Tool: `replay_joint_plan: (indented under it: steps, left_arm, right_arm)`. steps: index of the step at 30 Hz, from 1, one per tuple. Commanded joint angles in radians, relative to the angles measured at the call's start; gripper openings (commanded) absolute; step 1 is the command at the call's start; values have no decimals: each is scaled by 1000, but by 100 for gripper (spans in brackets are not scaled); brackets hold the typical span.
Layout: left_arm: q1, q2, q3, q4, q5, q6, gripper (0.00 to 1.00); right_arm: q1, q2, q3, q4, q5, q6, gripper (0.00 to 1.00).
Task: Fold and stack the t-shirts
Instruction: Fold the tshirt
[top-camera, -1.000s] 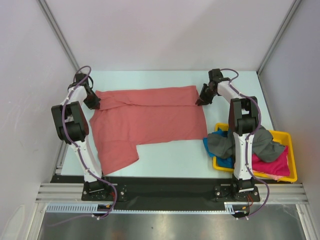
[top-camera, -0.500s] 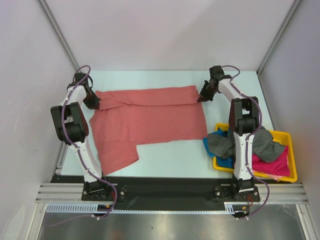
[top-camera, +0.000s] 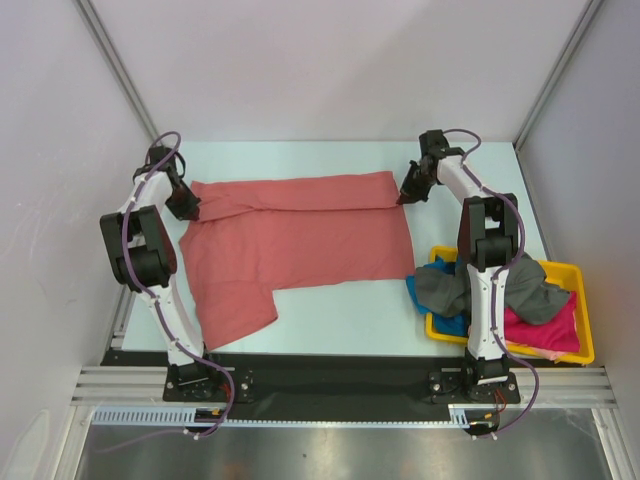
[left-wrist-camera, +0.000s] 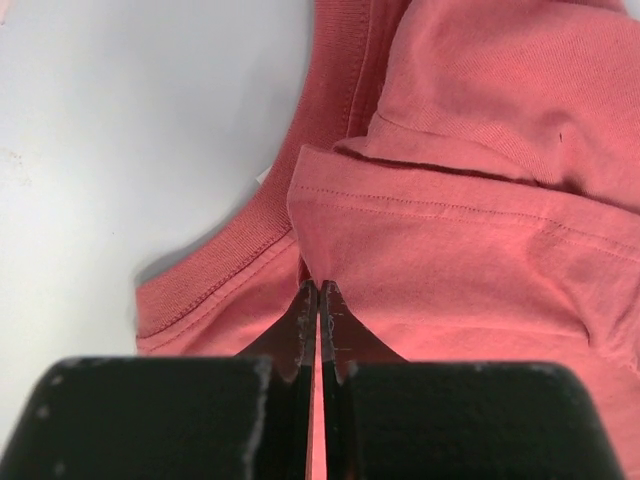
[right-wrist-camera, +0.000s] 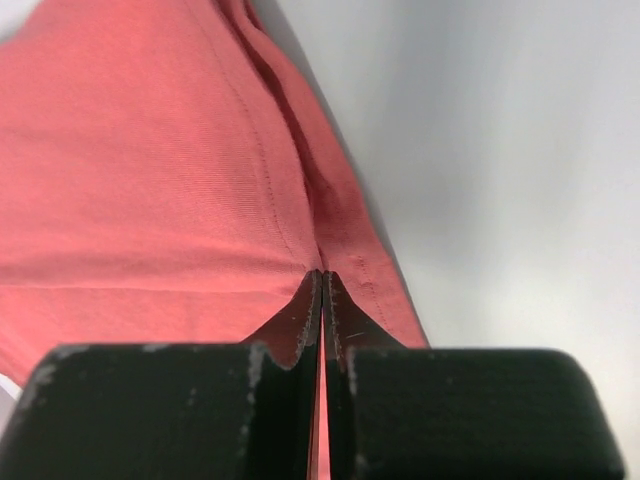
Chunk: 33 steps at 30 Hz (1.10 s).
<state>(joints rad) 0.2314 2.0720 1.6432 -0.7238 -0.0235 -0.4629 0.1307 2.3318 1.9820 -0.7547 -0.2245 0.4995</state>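
Note:
The salmon-red t-shirt (top-camera: 300, 235) lies spread on the table, its far strip folded over toward me. My left gripper (top-camera: 188, 207) is shut on the shirt's folded edge beside the collar (left-wrist-camera: 318, 285). My right gripper (top-camera: 404, 197) is shut on the hem at the shirt's far right corner (right-wrist-camera: 322, 272). A dark grey t-shirt (top-camera: 455, 285), a bright blue one (top-camera: 422, 296) and a magenta-pink one (top-camera: 545, 330) lie bunched in the tray at the right.
The yellow plastic tray (top-camera: 582, 300) stands at the near right beside the right arm. White walls close in the table on three sides. One sleeve of the red shirt (top-camera: 235, 310) reaches toward the near edge.
My right gripper has moved slightly toward the far side, drawing the shirt's right corner with it. The left gripper has stayed put.

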Motion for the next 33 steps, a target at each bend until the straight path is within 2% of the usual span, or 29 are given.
replay_joint_plan:
  steps: [1,7,8,10,11,12,13,14,15,17,21,24,26,29,33]
  left_arm:
    - [-3,-50,-2,-14,-35,-3,0]
    - [-3,-52,-8,-14,-18,1,2]
    - [-3,-47,-10,-16,-18,1,10]
    - [-1,-53,-19,-11,-39,1,27]
    - [-3,-71,-26,7,-47,1,42]
    - [0,-81,-23,17,-55,3,49]
    - [-1,-90,-22,29,-62,10,58]
    - [2,-98,-19,46,-64,12,61]
    - [5,-111,-13,85,-65,12,64]
    - [9,-110,9,153,-34,21,69]
    - [11,-15,75,259,46,39,66]
    - [16,52,156,299,48,46,65]
    - [20,121,232,307,63,50,64]
    - [25,198,325,317,71,72,64]
    - [31,264,406,305,80,95,61]
  right_arm:
    - [-16,-45,-17,-20,45,-18,0]
    - [-25,-25,1,-3,48,-30,0]
    - [-25,-13,8,-6,44,-33,0]
    - [-25,-3,18,-20,37,-44,10]
    - [-25,-6,18,-20,40,-44,13]
    - [-28,-11,18,-3,43,-49,23]
    - [-26,-14,17,14,45,-59,30]
    - [-28,-17,18,34,42,-67,33]
    - [-28,-20,21,70,51,-75,42]
    - [-29,-16,50,101,56,-107,47]
    - [-31,53,167,135,30,-160,49]
    - [-40,122,250,152,-5,-154,49]
    - [-51,153,271,188,-53,-136,49]
    - [-59,178,287,241,-95,-111,56]
    - [-59,216,325,242,-119,-108,57]
